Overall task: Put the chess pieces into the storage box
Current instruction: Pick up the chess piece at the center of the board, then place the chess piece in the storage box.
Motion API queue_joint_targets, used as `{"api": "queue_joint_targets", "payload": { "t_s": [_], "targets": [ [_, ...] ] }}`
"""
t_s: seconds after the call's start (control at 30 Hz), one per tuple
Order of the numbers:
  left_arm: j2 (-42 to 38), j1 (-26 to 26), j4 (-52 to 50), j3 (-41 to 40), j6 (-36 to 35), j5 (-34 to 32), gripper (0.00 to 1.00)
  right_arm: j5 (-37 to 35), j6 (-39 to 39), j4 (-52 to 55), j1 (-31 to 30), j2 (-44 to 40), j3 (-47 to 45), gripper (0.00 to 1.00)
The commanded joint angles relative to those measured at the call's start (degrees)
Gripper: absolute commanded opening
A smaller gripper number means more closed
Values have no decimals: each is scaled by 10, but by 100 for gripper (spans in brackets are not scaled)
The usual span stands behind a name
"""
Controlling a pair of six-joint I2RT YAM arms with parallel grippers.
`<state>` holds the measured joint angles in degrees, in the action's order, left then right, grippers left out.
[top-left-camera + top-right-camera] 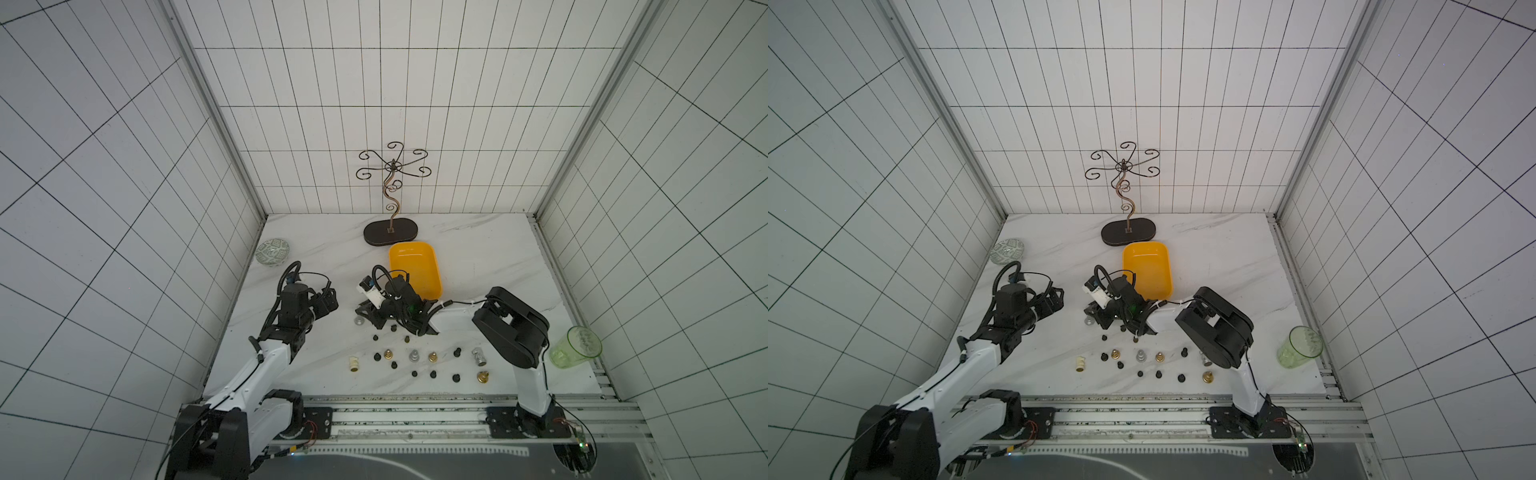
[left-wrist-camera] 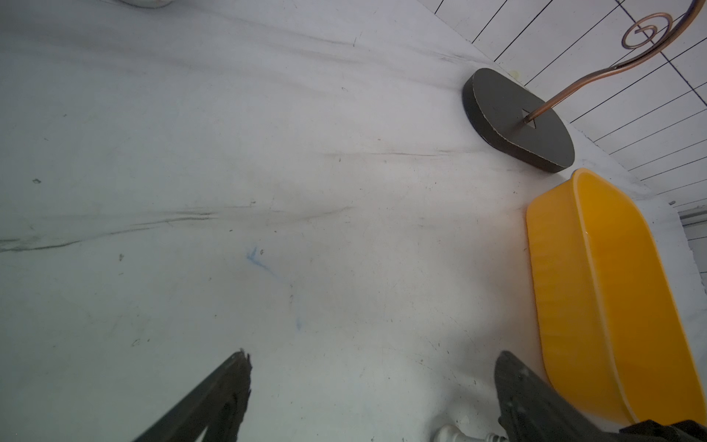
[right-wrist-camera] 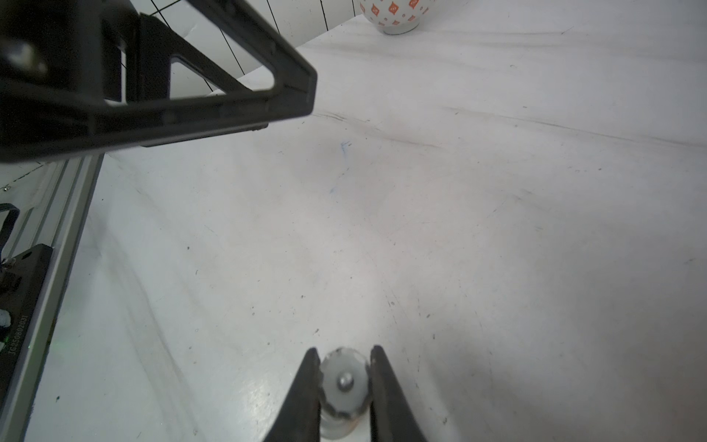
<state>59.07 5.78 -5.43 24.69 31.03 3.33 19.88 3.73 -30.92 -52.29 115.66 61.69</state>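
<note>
Wide open at 9 o'clock on the tabletop (image 1: 498, 257), holding nothing: left gripper (image 2: 372, 356). Pinched on 1 upright silver chess piece (image 3: 344, 379): right gripper (image 3: 344, 350). Near, at 2 o'clock from it, closest to right arm (image 1: 515, 328): storage box (image 1: 415, 266).

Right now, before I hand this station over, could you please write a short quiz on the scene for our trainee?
1. True or false: the shallow yellow-orange plastic tub already holds several pieces.
2. The right gripper is closed on: A a black pawn; B a silver turned chess piece; C the cream piece.
3. How do the left gripper's jaws stand?
Key: 1 false, the tub's visible inside is bare. 2 B. 3 open, wide apart, holding nothing.
</note>
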Motion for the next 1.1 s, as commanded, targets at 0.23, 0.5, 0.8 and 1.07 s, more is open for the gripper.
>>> {"api": "queue_joint_targets", "payload": {
  "t_s": [0.23,0.5,0.8,1.07],
  "targets": [
    [13,-4,-3,19,-15,3,98,43,2,61,39,-89,71,17],
    [37,-4,2,25,-24,37,97,107,29,127,138,-146,108,16],
    [34,-3,9,27,-22,45,97,114,6,277,236,-127,176,16],
    [13,-3,3,19,-21,43,97,115,-24,415,266,-43,255,16]
  ]
}}
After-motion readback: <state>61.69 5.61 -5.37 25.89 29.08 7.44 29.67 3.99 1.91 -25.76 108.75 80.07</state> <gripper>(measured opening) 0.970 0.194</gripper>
